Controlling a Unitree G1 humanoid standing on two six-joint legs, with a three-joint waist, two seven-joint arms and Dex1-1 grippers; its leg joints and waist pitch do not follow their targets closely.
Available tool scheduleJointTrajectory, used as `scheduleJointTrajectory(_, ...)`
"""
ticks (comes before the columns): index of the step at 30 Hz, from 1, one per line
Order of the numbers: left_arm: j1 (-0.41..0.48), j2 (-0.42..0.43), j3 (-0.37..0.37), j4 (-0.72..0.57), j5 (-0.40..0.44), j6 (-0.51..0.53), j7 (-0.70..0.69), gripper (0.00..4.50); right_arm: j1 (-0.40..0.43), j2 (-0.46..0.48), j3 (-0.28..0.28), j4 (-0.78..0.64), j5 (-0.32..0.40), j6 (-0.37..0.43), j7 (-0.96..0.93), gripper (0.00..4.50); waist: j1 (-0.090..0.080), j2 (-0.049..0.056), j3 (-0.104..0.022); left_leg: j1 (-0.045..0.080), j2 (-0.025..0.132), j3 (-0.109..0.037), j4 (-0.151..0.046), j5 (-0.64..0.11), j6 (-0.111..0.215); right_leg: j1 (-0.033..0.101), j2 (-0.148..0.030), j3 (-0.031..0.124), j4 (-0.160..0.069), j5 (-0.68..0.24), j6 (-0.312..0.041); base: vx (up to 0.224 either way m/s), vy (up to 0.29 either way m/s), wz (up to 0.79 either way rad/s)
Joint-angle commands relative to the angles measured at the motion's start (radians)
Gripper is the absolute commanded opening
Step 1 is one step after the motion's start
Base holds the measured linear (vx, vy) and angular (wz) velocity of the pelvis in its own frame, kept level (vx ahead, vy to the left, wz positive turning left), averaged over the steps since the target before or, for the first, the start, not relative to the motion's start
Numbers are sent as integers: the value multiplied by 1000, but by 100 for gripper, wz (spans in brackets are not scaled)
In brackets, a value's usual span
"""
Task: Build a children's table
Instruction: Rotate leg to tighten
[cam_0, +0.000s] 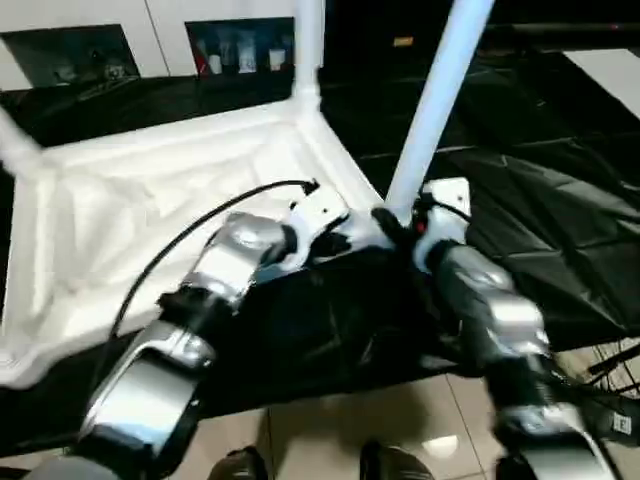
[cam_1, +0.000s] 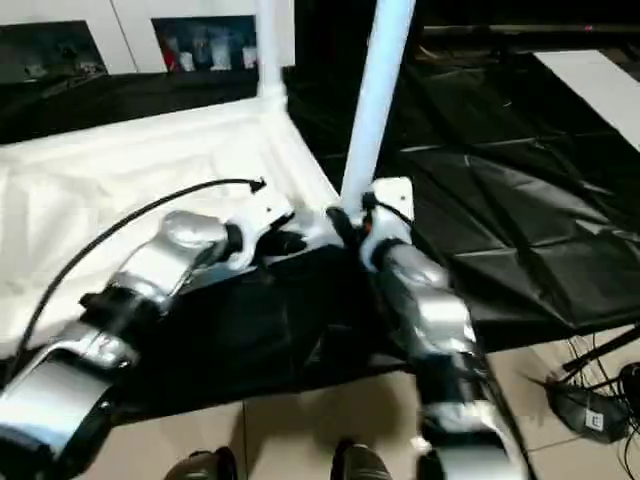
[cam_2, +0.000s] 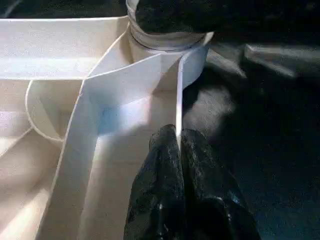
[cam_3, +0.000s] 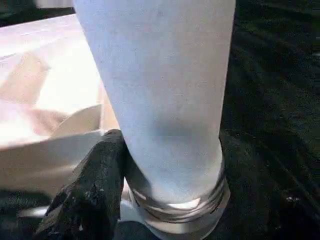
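- Tabletop (cam_0: 150, 210): I see it lying upside down, ribbed underside up, across the left and centre of the head view, on black sheeting (cam_0: 540, 210).
- Legs already standing: one far leg (cam_0: 308, 50) rises at top centre; a stub of another (cam_0: 15, 145) shows at the left edge.
- Near leg (cam_0: 435, 110): it stands tilted in the corner socket just right of centre. In the right wrist view its threaded foot (cam_3: 175, 210) still shows above the socket, so I judge it not fully seated.
- Progress: I count three legs in place; the fourth I cannot see, so at least seating this one remains.
- Left gripper (cam_2: 177, 150): I hold its fingers pinched together on the thin outer wall of the tabletop, just beside that socket; the forearm reaches in from lower left.
- Right gripper (cam_3: 150, 175): its jaws stand apart around the leg's base, one finger (cam_3: 95, 185) touching it; whether it grips firmly I cannot tell. The forearm comes up from lower right.
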Motion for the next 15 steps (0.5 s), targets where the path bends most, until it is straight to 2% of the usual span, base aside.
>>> scheduleJointTrajectory(1, 4, -43, -23, 88, 28, 9, 66, 0, -8, 58, 22, 145, -21, 28, -100, 257, -3, 1, -55, 16, 23, -21, -82, -337, -5, 36, -42, 29, -88, -453, -143, 0, 0, 0)
scheduleJointTrajectory(3, 0, -48, -22, 97, 29, 6, 69, 0, -22, 63, 19, 170, -31, 22, -117, 257, -4, 0, -55, 19, 21, -22, -83, -363, -13, 34, -41, 28, -91, -479, -124, 0, 0, 0)
scheduleJointTrajectory(4, -4, -53, -23, 107, 32, 1, 69, 0, -39, 64, 23, 198, -44, 1, -112, 257, -2, -1, -54, 19, 22, -22, -85, -373, -5, 32, -41, 29, -94, -475, -113, 0, 0, 0)
scheduleJointTrajectory(5, -3, -52, -26, 106, 33, -3, 64, 0, -46, 60, 30, 201, -52, -15, -100, 257, -2, -3, -52, 18, 23, -22, -85, -377, -4, 31, -41, 29, -94, -475, -110, 0, 0, 0)
scheduleJointTrajectory(6, -3, -50, -28, 106, 33, -6, 59, 0, -50, 58, 33, 200, -55, -26, -90, 291, -3, -3, -53, 16, 23, -23, -86, -376, -2, 33, -41, 29, -93, -469, -109, 0, 0, 0)
scheduleJointTrajectory(9, 5, -32, -33, 113, 34, -22, 32, 0, -45, 39, 29, 153, -50, -60, -26, 291, -1, -3, -53, 15, 23, -22, -87, -374, 7, 33, -41, 30, -93, -454, -108, 0, 0, 0)
scheduleJointTrajectory(10, 10, -27, -31, 107, 32, -21, 26, 0, -45, 26, 32, 142, -53, -67, -19, 329, 0, -4, -55, 15, 23, -21, -86, -361, 13, 35, -40, 31, -90, -430, -115, 0, 0, 0)
scheduleJointTrajectory(13, 21, -13, -31, 90, 30, -30, 2, 0, -44, -8, 39, 111, -51, -73, 18, 336, 1, -3, -56, 14, 25, -16, -84, -324, 23, 36, -39, 33, -84, -362, -146, 0, 0, 0)
scheduleJointTrajectory(15, 37, 7, -28, 73, 27, -44, -22, 0, -27, -69, 61, 35, -43, -60, 103, 360, 5, -5, -58, 15, 26, -12, -80, -289, 32, 40, -36, 34, -79, -296, -170, 0, 0, 0)
